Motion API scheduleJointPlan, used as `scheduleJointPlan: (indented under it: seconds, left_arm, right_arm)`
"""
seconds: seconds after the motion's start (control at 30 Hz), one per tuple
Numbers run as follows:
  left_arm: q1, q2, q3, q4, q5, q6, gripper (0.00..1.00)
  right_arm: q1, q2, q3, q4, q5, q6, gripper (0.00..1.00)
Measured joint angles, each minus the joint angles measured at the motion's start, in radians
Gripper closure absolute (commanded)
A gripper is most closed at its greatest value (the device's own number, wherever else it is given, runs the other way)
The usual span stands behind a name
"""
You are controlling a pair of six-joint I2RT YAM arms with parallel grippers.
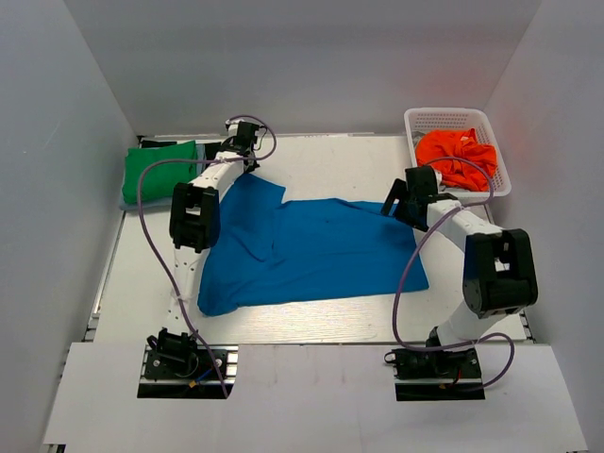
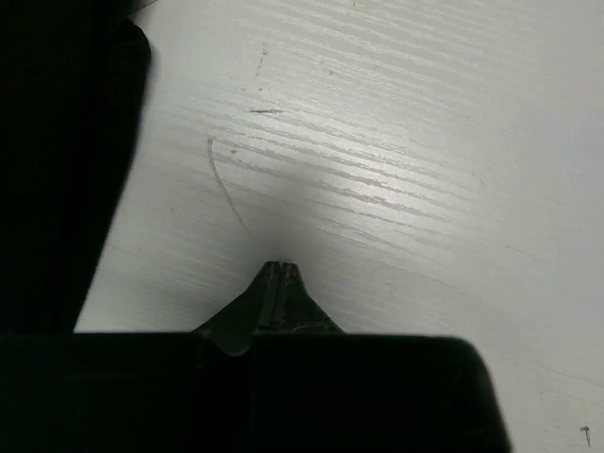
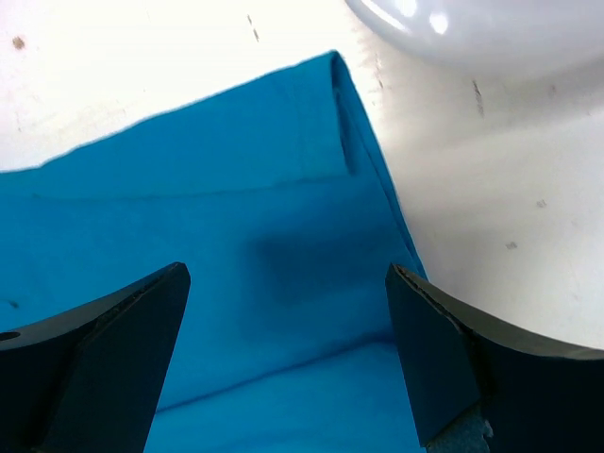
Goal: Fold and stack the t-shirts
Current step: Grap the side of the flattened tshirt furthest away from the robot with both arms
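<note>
The bright blue cotton t-shirt [image 1: 311, 250] lies spread flat in the middle of the white wood-grain table [image 1: 330, 160], presumably because it has to be open and smooth before it can be folded. A folded green cotton t-shirt [image 1: 159, 170] sits at 10 o'clock from it, well apart, and looks like the start of the stack. A crumpled orange cotton t-shirt [image 1: 458, 151] sits in the white plastic mesh basket [image 1: 453, 115] at 2 o'clock, apparently awaiting its turn.

The left gripper [image 1: 242, 143] is at the blue shirt's 11 o'clock corner, at its edge or just beyond. Its jaws are closed tight. In the left wrist view the fingertips [image 2: 269, 278] meet with no gap, and only bare table shows ahead of them, with no blue cloth. Whether they have pinched the hem underneath or closed on nothing, I cannot tell. A dark shape [image 2: 57, 142] fills the 9 o'clock side of that view, and what it is cannot be made out.

The right gripper [image 1: 394, 200] hangs over the shirt's 2 o'clock corner, jaws spread wide and holding nothing. The right wrist view shows the stitched corner lying just ahead of the jaws. With one arm at each far corner, the plan is probably to lift that edge and carry it toward 6 o'clock. For that the right jaws have yet to drop and close.
</note>
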Motion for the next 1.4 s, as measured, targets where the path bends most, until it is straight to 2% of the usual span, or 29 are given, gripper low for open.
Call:
scheduleJointPlan:
  seconds: [0.13, 0.3, 0.6, 0.77, 0.9, 0.93, 1.0, 1.03, 1.13, 1.17, 1.23, 1.4]
  left_arm:
    - [0.000, -0.031, -0.067, 0.048, -0.031, 0.005, 1.00]
    - [-0.002, -0.088, -0.169, 0.077, -0.075, 0.013, 1.00]
    - [-0.001, -0.097, -0.183, 0.083, -0.080, 0.021, 1.00]
    - [-0.001, -0.107, -0.202, 0.095, -0.074, 0.025, 1.00]
    - [-0.001, -0.127, -0.237, 0.114, -0.058, 0.039, 1.00]
    - [-0.001, -0.131, -0.246, 0.120, -0.055, 0.043, 1.00]
    - [-0.001, -0.137, -0.257, 0.128, -0.050, 0.050, 1.00]
    - [-0.001, -0.140, -0.262, 0.133, -0.048, 0.054, 1.00]
    - [-0.001, -0.143, -0.267, 0.140, -0.045, 0.060, 1.00]
    - [-0.001, -0.143, -0.269, 0.141, -0.042, 0.062, 1.00]
    - [0.000, -0.146, -0.273, 0.143, -0.039, 0.063, 1.00]
    - [0.000, -0.167, -0.301, 0.142, -0.026, 0.066, 1.00]
  right_arm:
    - [0.000, 0.061, 0.043, 0.018, -0.011, 0.007, 0.14]
    - [0.000, 0.135, 0.092, 0.039, -0.012, 0.031, 0.16]
    - [0.000, 0.200, 0.111, 0.045, 0.016, 0.067, 0.18]
    - [-0.011, 0.212, 0.112, 0.079, 0.029, 0.091, 0.24]
    - [-0.022, 0.224, 0.117, 0.106, 0.034, 0.110, 0.39]
    - [-0.026, 0.226, 0.117, 0.113, 0.033, 0.114, 0.49]
    - [-0.033, 0.232, 0.117, 0.130, 0.031, 0.119, 0.60]
    - [-0.038, 0.237, 0.118, 0.137, 0.028, 0.126, 0.69]
    - [-0.049, 0.248, 0.119, 0.151, 0.019, 0.134, 0.82]
    - [-0.052, 0.252, 0.120, 0.153, 0.015, 0.136, 0.90]
    - [-0.057, 0.255, 0.123, 0.153, 0.005, 0.138, 1.00]
    - [-0.058, 0.253, 0.124, 0.154, -0.010, 0.138, 1.00]
